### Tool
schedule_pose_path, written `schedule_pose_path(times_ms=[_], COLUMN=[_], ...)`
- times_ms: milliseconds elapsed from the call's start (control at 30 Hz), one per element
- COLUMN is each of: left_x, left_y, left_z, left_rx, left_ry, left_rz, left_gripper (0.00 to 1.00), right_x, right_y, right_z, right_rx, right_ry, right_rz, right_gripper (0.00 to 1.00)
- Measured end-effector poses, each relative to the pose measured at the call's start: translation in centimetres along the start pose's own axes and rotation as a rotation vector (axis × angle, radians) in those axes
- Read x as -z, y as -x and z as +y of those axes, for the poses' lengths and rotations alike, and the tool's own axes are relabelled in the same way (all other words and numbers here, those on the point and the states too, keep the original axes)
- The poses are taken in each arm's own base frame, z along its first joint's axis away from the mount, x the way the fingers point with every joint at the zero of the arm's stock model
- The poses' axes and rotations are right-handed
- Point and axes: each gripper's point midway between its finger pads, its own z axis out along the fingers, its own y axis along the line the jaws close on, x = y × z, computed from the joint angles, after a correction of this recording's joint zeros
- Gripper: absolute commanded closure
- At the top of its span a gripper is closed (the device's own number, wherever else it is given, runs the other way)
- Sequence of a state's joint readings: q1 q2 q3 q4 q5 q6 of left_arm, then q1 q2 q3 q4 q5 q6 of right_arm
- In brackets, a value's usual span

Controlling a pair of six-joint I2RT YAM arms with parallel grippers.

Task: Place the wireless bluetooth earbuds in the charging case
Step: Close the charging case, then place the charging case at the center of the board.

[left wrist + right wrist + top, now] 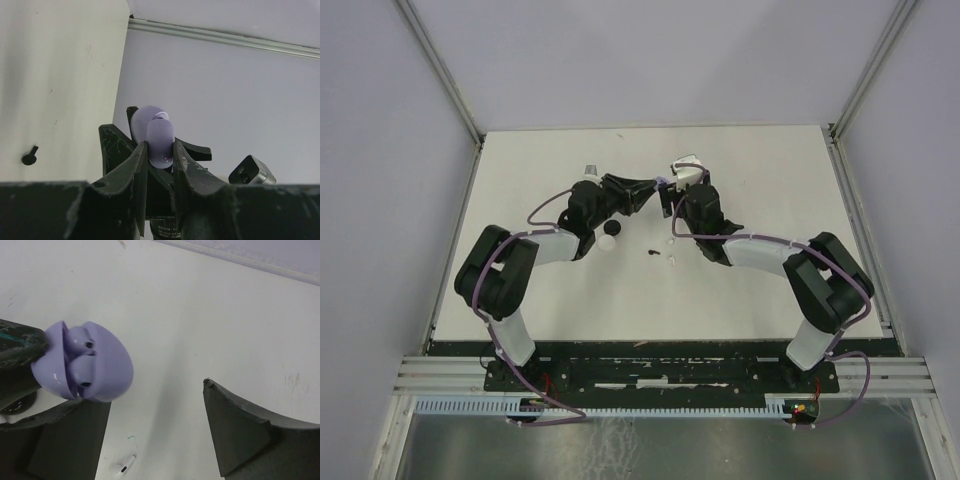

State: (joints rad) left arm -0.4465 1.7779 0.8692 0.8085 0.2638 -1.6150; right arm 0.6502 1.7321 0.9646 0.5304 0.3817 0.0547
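Lab cell: white panels [380, 150], aluminium rails [660, 375]

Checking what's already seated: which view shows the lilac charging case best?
Right wrist: the lilac charging case is open, two buds visible inside. Left wrist shows only its back in the left gripper; top external barely shows it.

Just above the top view's centre, the lilac egg-shaped plastic charging case [663, 183] sits between the left fingers [125, 175], which reach in from its left. Two lilac bean-like earbuds [79, 371] lie in it, one above the other. Below it on the white worktop [770, 200], left to right: a white round puck [609, 240], a small black earbud [653, 252], a white earbud [672, 262].
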Motion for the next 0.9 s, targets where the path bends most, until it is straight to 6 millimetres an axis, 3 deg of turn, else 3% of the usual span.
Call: schedule_pose_path(times_ms=[267, 467, 567, 733, 900], left_x=[-0.4, -0.6, -1.1, -2.9, -5.9], left_y=[0.4, 0.6, 1.0, 2.7, 4.8], left_z=[1.9, 3.0, 3.2, 3.5, 5.6], left_rx=[0.012, 0.019, 0.007, -0.044, -0.118], left_ry=[0.043, 0.072, 0.087, 0.109, 0.186], left_rz=[0.000, -0.002, -0.008, -0.026, -0.035], left_gripper=[0.97, 0.97, 0.97, 0.97, 0.97], right_x=[0.8, 1.1, 1.5, 1.5, 3.0], right_y=[0.9, 1.4, 0.7, 0.6, -0.1], right_z=[-4.1, -5.6, -6.3, -8.3, -8.8], right_rx=[-0.018, -0.032, -0.053, -0.107, -0.111], right_ry=[-0.096, -0.128, -0.141, -0.158, -0.136], right_rz=[-0.020, -0.020, 0.034, 0.154, 0.267], right_gripper=[0.18, 0.15, 0.12, 0.08, 0.08])
